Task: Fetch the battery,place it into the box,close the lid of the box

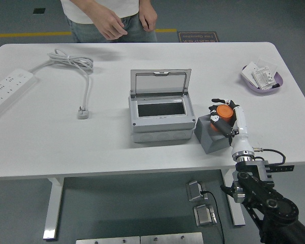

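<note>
A white table (51, 147) is filling most of the frame, standing on white legs over a dark grey-green floor (117, 208). A yellow line (28, 34) is running across the floor at the upper left, and a dark mat (198, 36) is lying beyond the table's far edge. Under the table, at the lower centre, grey foot pedals (201, 203) are resting on the floor.

At the centre of the table, a grey box (160, 119) is sitting with its lid (160, 83) standing upright and open. Just right of the box, a dark grey block (209, 134) is resting on the table. The right hand (222, 118) is reaching in from the lower right corner, its black fingers curled around an orange battery (223, 111) above the block's top.

At the upper left, a white power strip (7, 91) is lying with its cable (73, 63) looping toward a plug (83, 113). At the upper right, a purple tray (262, 79) is holding white packets.

A person (104, 15) is standing at the far side, upper centre, both hands hanging in front of the body and off the table.
</note>
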